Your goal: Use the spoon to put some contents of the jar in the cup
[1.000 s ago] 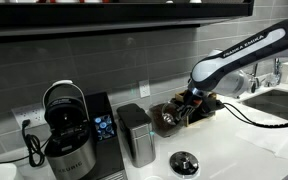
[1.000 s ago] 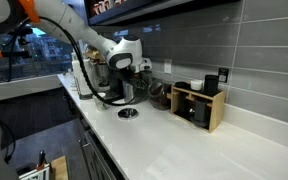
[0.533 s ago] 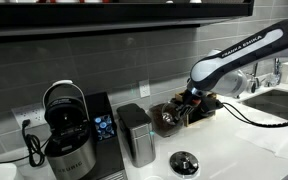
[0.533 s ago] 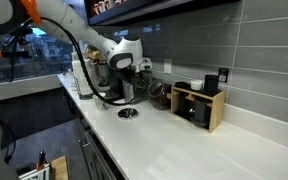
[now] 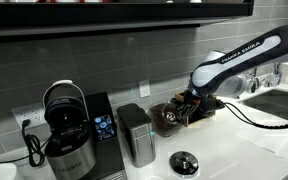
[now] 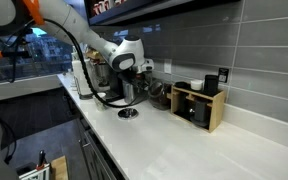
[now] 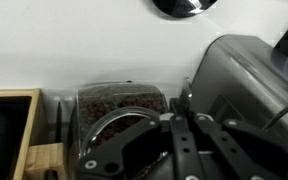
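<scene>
The jar (image 7: 119,108) is clear glass with dark brown beans inside; it stands against the backsplash in both exterior views (image 5: 165,119) (image 6: 157,96). My gripper (image 7: 184,110) is right beside the jar's mouth (image 5: 185,107) (image 6: 144,86), fingers pressed together. A sliver of shiny metal, the spoon (image 7: 187,95), shows at the fingertips; its bowl is hidden. A lid (image 5: 184,163), low and round, shiny black with a knob, lies on the white counter in front of the jar (image 6: 129,113) (image 7: 185,5).
A tall grey metal canister (image 5: 135,134) (image 7: 246,70) stands close beside the jar. A wooden box (image 5: 210,104) (image 6: 198,105) (image 7: 9,125) is on the jar's other side. A coffee machine (image 5: 69,130) stands beyond the canister. A sink (image 5: 279,100) lies at the counter's end.
The arm's upper link has dropped slightly. The gripper stays at the jar, still shut.
</scene>
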### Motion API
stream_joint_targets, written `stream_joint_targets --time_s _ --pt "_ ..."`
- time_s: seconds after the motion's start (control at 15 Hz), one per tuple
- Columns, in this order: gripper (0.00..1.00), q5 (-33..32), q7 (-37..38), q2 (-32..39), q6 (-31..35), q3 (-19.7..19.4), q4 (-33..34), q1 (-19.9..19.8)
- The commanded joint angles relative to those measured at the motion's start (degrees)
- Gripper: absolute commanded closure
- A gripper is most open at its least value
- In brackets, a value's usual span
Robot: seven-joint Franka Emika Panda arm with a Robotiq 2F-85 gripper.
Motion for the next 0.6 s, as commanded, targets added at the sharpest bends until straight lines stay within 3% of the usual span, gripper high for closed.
stream_joint_targets --time_s 0.0,0.53 --pt "0.99 -4.5 7.4 1.8 1.4 -0.5 1.0 -0.8" --pt "0.99 -10.1 20.4 8.0 2.5 -1.1 7.8 0.1"
